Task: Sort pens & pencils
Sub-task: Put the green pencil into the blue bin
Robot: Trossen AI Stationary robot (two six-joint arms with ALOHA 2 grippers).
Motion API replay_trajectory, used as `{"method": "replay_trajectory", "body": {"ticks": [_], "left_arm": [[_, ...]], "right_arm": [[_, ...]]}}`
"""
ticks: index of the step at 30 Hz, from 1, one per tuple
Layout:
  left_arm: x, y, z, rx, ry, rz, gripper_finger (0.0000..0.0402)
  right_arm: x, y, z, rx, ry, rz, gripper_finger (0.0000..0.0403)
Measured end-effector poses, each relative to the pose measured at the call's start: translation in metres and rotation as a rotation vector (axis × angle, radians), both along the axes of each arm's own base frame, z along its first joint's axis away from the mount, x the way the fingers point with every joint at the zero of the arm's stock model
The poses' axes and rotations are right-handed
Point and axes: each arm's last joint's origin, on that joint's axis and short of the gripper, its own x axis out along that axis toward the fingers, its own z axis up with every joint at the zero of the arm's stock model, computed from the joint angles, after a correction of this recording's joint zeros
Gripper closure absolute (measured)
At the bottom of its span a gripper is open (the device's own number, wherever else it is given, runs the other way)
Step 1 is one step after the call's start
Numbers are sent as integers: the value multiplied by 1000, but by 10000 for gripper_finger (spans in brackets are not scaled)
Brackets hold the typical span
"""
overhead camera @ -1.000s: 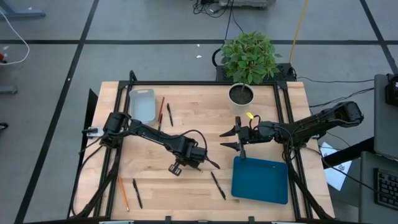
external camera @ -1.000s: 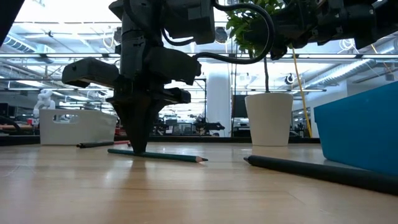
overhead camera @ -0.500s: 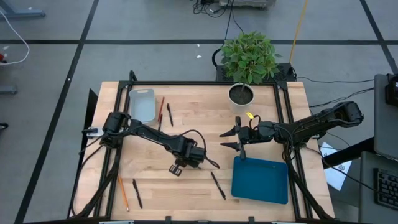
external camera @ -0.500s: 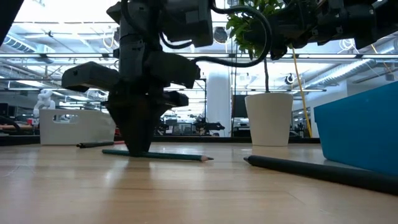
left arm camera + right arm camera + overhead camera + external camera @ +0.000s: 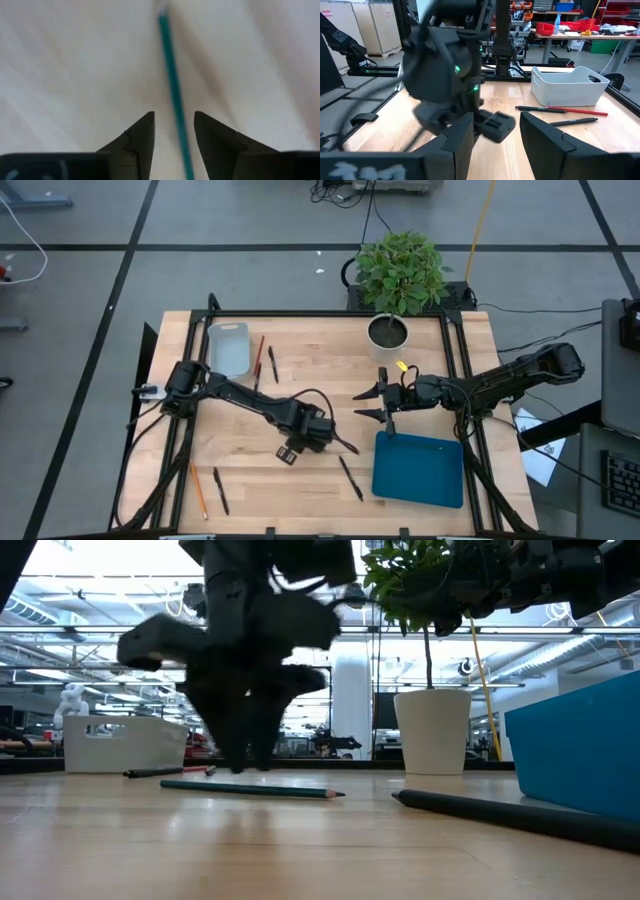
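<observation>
The wooden table (image 5: 300, 370) carries scattered pens (image 5: 349, 477), pencils (image 5: 198, 490), a white bin (image 5: 229, 348), a blue tray (image 5: 419, 470) and a potted plant (image 5: 389, 332).

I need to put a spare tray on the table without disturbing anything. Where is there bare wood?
The widest bare patch lies between the white bin and the plant pot. The table middle is crowded: the left hand over the green pencil, the right hand, the blue tray.

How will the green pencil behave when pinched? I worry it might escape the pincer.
The green pencil looks thin, straight and stiff, so probably light. Lying flat on the table, it may roll sideways. The left pincer straddles it open, so centring seems fine.
</observation>
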Motion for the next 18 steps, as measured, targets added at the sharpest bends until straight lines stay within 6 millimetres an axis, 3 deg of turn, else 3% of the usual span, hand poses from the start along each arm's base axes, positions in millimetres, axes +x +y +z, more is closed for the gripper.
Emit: {"method": "replay_trajectory", "body": {"ticks": [8, 12, 18], "left_arm": [[20, -17, 7, -83, -250, -69, 261], [23, -18, 8, -65, -288, -65, 261], [29, -19, -22, -32, -246, -46, 261]], "right_arm": [[0, 0, 0, 0, 0, 0, 252], [0, 0, 0, 0, 0, 0, 252], [0, 0, 1, 4, -5, 0, 252]]}}
